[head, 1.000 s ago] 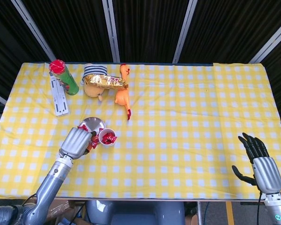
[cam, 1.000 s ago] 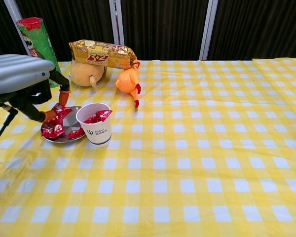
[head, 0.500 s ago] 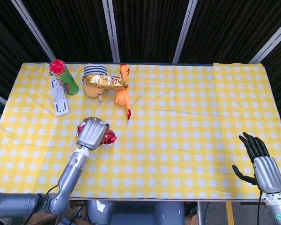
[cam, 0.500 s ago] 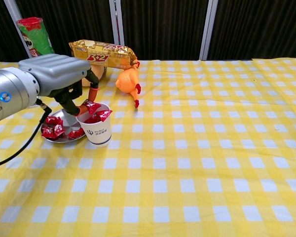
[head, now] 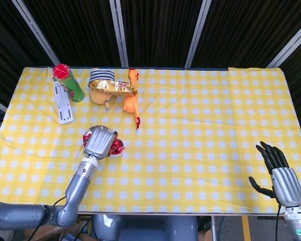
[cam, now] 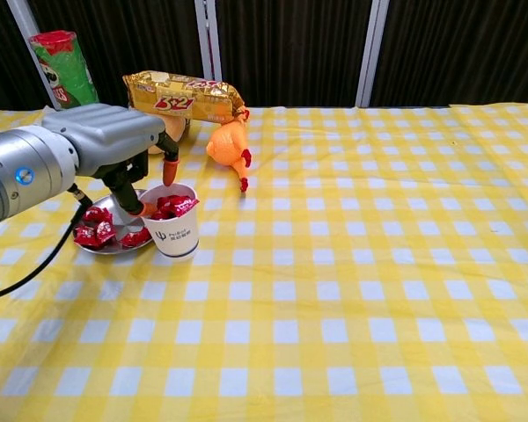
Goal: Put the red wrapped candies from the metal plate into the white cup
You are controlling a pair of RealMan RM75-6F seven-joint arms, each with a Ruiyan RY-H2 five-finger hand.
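Left hand [cam: 114,145] above white cup [cam: 173,230] of red candies [cam: 171,206], fingers [cam: 170,167] apart and empty, beside metal plate [cam: 114,245].

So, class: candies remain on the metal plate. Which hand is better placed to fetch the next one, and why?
The left hand: it hovers over the white cup, right beside the metal plate. The right hand waits open at the table's near right corner.

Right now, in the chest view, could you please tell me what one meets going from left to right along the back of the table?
Green crisp can with a red lid → gold snack packet lying on a round tan plush toy → orange rubber chicken.
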